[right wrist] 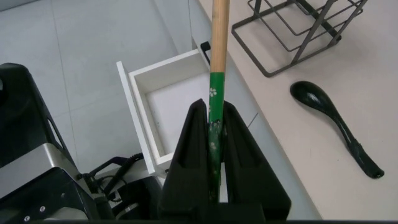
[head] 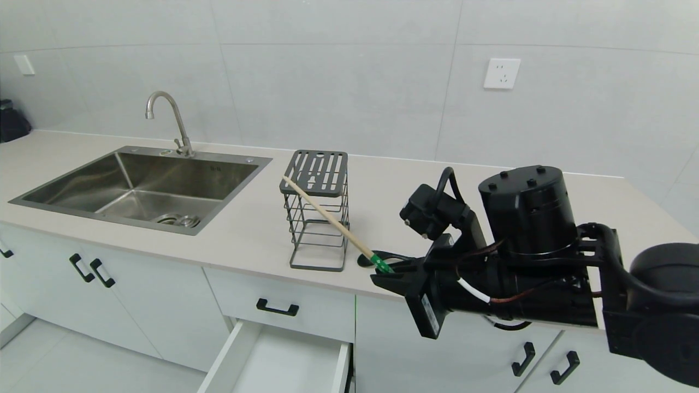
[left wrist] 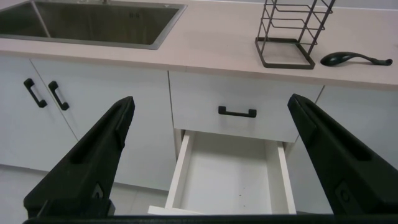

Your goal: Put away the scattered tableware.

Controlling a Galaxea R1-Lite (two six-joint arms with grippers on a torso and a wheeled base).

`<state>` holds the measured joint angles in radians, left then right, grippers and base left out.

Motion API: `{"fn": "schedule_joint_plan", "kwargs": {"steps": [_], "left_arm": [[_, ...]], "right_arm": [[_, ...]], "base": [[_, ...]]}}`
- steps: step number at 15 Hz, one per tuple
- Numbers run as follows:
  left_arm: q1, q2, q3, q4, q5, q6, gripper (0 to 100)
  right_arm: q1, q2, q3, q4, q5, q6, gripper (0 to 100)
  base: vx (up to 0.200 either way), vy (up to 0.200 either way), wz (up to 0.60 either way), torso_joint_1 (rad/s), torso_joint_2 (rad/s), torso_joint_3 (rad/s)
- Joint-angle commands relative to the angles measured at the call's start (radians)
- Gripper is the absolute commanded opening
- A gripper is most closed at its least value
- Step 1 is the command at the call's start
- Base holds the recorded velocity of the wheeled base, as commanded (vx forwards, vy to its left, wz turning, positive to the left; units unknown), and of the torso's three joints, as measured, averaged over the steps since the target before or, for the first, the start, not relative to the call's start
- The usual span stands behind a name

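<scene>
My right gripper [head: 391, 271] is shut on the green-tipped end of a wooden chopstick [head: 327, 217], just above the counter's front edge. The stick slants up toward the top of the dark wire rack [head: 317, 213]. From the right wrist, the chopstick [right wrist: 216, 74] sits clamped between the right gripper's [right wrist: 214, 134] fingers. A black spoon [right wrist: 339, 124] lies on the counter beside the rack [right wrist: 305, 31]. My left gripper [left wrist: 211, 155] hangs open in front of the cabinets, over the open white drawer [left wrist: 230, 174], holding nothing. The spoon [left wrist: 354, 59] also lies on the counter above it.
A steel sink [head: 142, 188] with a tap [head: 169, 120] fills the counter's left part. The open drawer [head: 278, 360] juts out below the rack. Closed cabinet doors with black handles [head: 90, 270] flank it. A wall socket [head: 501, 73] sits behind.
</scene>
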<state>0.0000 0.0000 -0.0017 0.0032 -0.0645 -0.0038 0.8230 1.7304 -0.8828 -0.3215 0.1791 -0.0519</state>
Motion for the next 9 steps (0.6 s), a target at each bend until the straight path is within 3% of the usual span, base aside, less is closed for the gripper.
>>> {"fn": "schedule_joint_plan", "kwargs": {"steps": [1, 4, 7, 9], "left_arm": [[0.000, 0.002, 0.000, 0.000, 0.000, -0.001, 100], [0.000, 0.002, 0.000, 0.000, 0.000, -0.001, 100], [0.000, 0.002, 0.000, 0.000, 0.000, -0.001, 100], [0.000, 0.002, 0.000, 0.000, 0.000, -0.001, 100]], "right_arm": [[0.002, 0.005, -0.001, 0.002, -0.001, 0.000, 0], [0.007, 0.011, -0.001, 0.016, -0.004, -0.002, 0], [0.025, 0.023, -0.018, 0.018, 0.002, -0.002, 0], [0.028, 0.060, -0.050, 0.024, 0.005, -0.002, 0]], "base": [[0.000, 0.000, 0.00, 0.000, 0.00, 0.000], [0.000, 0.000, 0.00, -0.037, 0.00, -0.030], [0.000, 0.000, 0.00, -0.229, 0.03, -0.186], [0.000, 0.000, 0.00, -0.088, 0.00, -0.078]]}}
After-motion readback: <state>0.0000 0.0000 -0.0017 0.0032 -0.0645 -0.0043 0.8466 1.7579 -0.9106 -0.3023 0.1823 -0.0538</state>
